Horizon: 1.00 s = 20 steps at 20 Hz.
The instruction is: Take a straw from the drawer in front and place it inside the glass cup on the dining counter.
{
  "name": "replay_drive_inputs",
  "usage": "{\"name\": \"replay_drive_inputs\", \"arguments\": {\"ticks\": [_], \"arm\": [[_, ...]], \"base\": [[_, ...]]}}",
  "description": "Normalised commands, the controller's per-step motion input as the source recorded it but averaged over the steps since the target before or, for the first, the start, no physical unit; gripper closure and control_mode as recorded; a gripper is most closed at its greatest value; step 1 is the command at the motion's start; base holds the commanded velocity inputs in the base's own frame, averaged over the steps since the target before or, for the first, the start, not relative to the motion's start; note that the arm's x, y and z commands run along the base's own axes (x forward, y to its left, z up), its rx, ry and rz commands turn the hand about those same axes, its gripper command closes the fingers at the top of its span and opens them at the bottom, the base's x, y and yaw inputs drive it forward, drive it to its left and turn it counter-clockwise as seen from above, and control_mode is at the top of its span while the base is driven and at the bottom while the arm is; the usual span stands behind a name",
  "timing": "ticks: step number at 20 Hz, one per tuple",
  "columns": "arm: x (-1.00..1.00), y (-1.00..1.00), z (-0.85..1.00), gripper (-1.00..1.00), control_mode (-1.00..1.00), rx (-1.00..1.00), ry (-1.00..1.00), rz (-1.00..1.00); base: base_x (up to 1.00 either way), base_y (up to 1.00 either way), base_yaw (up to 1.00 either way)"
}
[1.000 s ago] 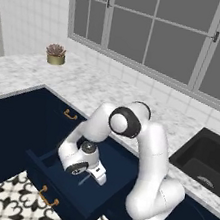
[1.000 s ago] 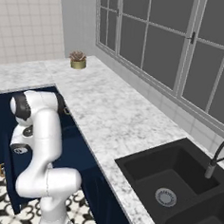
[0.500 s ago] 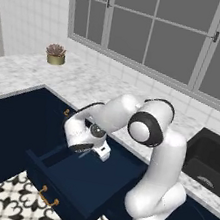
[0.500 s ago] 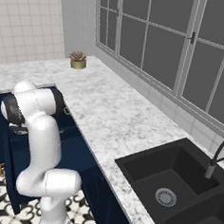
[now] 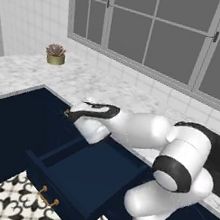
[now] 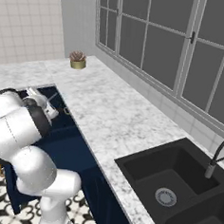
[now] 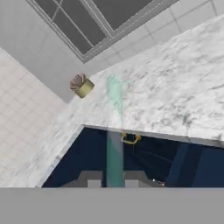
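Observation:
The drawer [image 5: 89, 172] stands pulled out, wide and navy, with a brass handle [image 5: 46, 198] on its front. My gripper [image 5: 72, 112] hovers above the drawer's far left corner, level with the worktop edge. In the hand view the gripper [image 7: 113, 180] is shut on the straw [image 7: 114, 131], a thin pale stick that runs straight up from between the two grey fingertips [image 7: 92, 179] and out over the marble. The glass cup and the dining counter are out of view.
A marble worktop [image 5: 100, 87] wraps the corner under a row of windows. A small potted plant [image 5: 55, 55] stands at its far left. A black sink [image 6: 174, 185] lies to the right. A navy cabinet front with a brass handle [image 7: 130, 138] sits below the hand. The floor [image 5: 5, 201] is patterned tile.
The hand has risen out of the open drawer and swung back and to the left, up to the counter's edge, with the straw still between its fingers. The drawer stays open.

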Motion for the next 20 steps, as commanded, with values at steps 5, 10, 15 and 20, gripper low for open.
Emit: {"name": "replay_drive_inputs", "arguments": {"ticks": [5,10,15,20], "arm": [[-0.33,-0.62,0.53,1.00,-1.00,0.00,-0.70,0.59],[-0.80,-0.78,0.56,1.00,-1.00,-0.03,-0.52,0.55],[-1.00,-0.95,0.14,1.00,-1.00,-0.21,-0.35,0.40],[-1.00,-0.93,-0.18,1.00,-1.00,-0.39,-0.19,0.17]], "base": [[0.00,0.00,0.00],[0.00,0.00,0.00],[0.00,0.00,0.00],[0.00,0.00,0.00]]}}
